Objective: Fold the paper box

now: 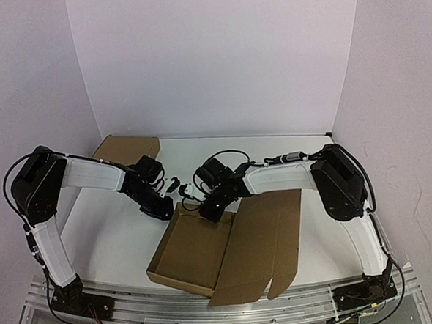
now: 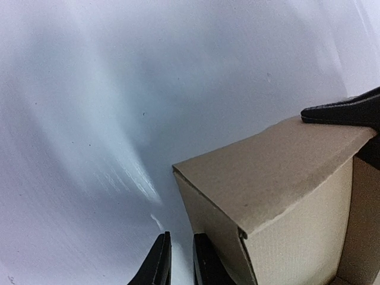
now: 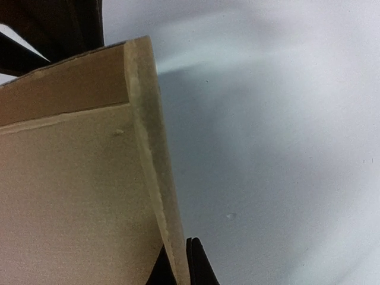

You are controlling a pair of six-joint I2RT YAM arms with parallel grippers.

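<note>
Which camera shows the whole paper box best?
Top view: the paper box lies whole there, tray and lid open. Left wrist shows only one corner with its folded rim; right wrist only a corner and the panel beside it, close up.

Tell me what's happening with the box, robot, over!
Left tool barely open, empty, beside paper box. Right tool shut on its wall. Lid open. Other box far back.

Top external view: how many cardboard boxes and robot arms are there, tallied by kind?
Cardboard boxes: 2 (paper box in the middle, second box at back left)
Robot arms: 2 (left arm, right arm)
Total: 4
</note>
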